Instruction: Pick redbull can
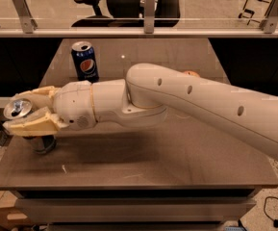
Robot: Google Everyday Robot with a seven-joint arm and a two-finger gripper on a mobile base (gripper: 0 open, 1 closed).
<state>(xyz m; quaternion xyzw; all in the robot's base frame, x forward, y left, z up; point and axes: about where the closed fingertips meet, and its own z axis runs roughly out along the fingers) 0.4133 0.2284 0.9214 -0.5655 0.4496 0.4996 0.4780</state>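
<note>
The redbull can (pixel 17 108) is at the table's left edge, its shiny silver top with pull tab facing up and left. My gripper (pixel 13 113) is around it, one cream finger (pixel 38 92) above the top and the other finger (pixel 31 125) below, both pressed against the can. The can looks tilted. Most of its body is hidden behind the lower finger, and a dark rounded end (pixel 44 144) shows beneath. My white arm reaches in from the right across the table.
A shorter blue Pepsi can (pixel 84 61) stands upright at the back left of the brown table (pixel 177 162). A small orange object (pixel 191 73) peeks out behind my arm. A glass railing (pixel 148 30) and office chairs lie beyond the table's far edge.
</note>
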